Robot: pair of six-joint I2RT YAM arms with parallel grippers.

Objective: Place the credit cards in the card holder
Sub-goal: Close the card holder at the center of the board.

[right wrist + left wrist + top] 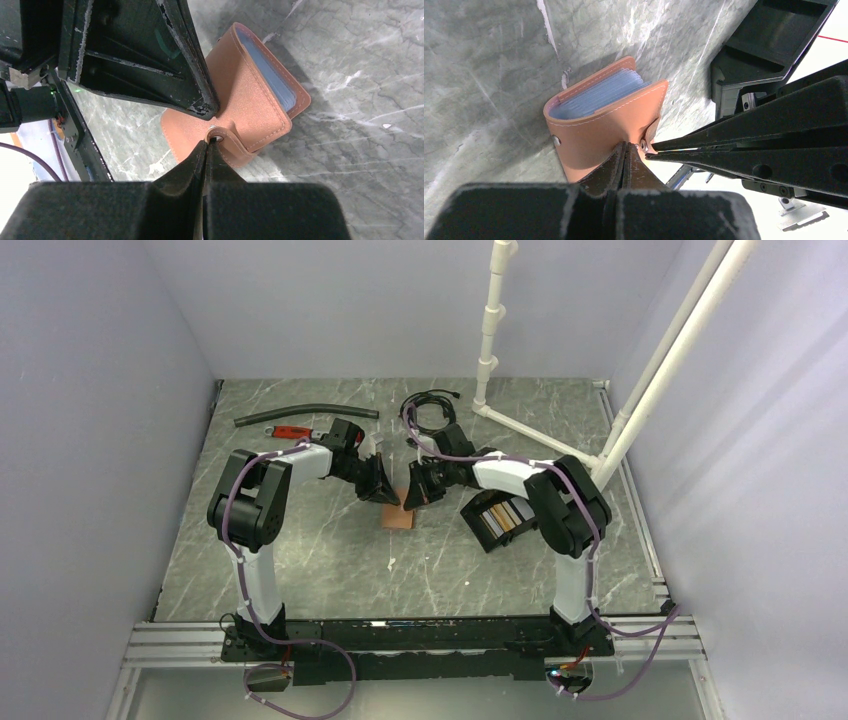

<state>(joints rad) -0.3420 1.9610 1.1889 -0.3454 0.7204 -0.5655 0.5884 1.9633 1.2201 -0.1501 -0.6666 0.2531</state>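
Note:
The tan leather snap wallet (400,517) lies on the table between both grippers, with bluish sleeve edges showing inside it (599,95). My left gripper (626,146) is shut, its tips pressed on the wallet's cover (594,135); in the top view it (384,490) is just left of the wallet. My right gripper (209,142) is shut at the snap end of the wallet's strap (235,145); in the top view it (413,495) is just right. The black box lies right of them, with gold, brown and grey-white credit cards (505,514) in it.
A black hose (305,417) and a red tool (290,430) lie at the back left. A coiled black cable (430,410) lies at the back middle. White pipes (488,350) stand at the back right. Walls close in the table on three sides.

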